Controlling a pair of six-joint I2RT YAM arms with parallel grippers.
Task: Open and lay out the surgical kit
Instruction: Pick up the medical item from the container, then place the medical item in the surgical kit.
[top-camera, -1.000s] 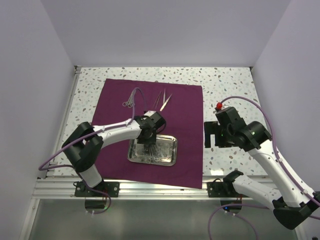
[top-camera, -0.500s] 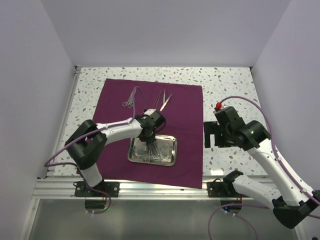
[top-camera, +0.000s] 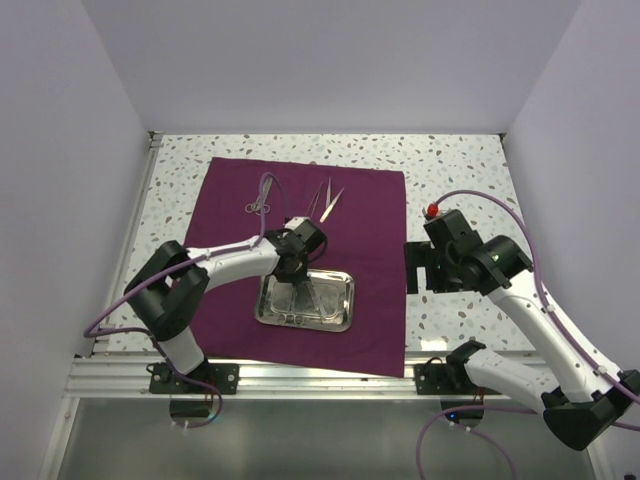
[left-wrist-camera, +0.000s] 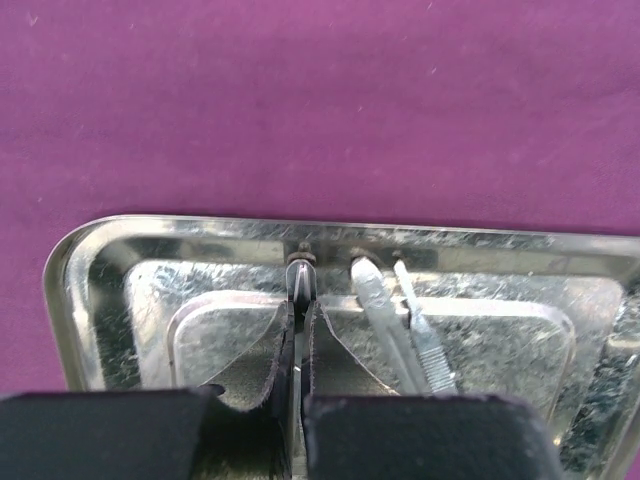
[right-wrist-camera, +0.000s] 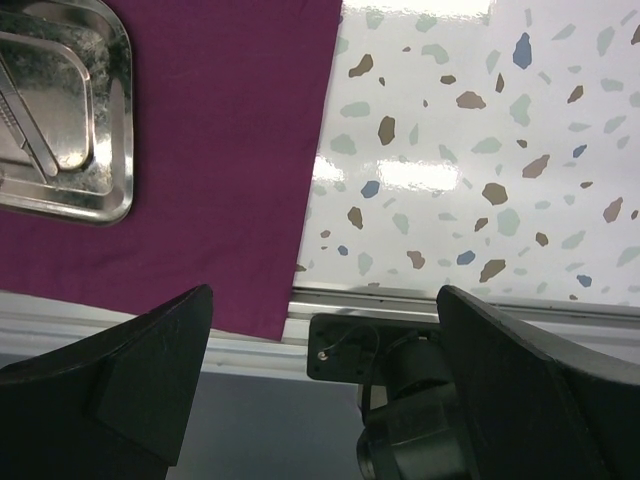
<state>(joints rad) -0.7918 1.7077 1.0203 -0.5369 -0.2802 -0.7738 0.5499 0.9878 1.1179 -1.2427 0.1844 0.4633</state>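
Note:
The dark magenta cloth (top-camera: 370, 220) lies spread flat on the table. The steel tray (top-camera: 343, 300) sits on its near half. My left gripper (top-camera: 296, 280) is down in the tray, shut on a thin silver instrument (left-wrist-camera: 302, 285) held edge-on between the pads, its tip by the tray's far wall (left-wrist-camera: 200, 232). Two more slim instruments (left-wrist-camera: 385, 320) lie in the tray just right of it. Ring-handled forceps (top-camera: 262, 198) and tweezers (top-camera: 327, 198) lie on the far part of the cloth. My right gripper (top-camera: 420, 268) is open and empty, above the table by the cloth's right edge (right-wrist-camera: 310, 150).
The speckled table (top-camera: 450, 180) is walled at the back and both sides. An aluminium rail (top-camera: 330, 375) runs along the near edge, with the right arm's base mount (right-wrist-camera: 400, 350) under my right gripper. The tray's corner (right-wrist-camera: 115, 130) shows in the right wrist view.
My left gripper has shifted slightly within the tray, toward its far edge. My right arm has barely moved.

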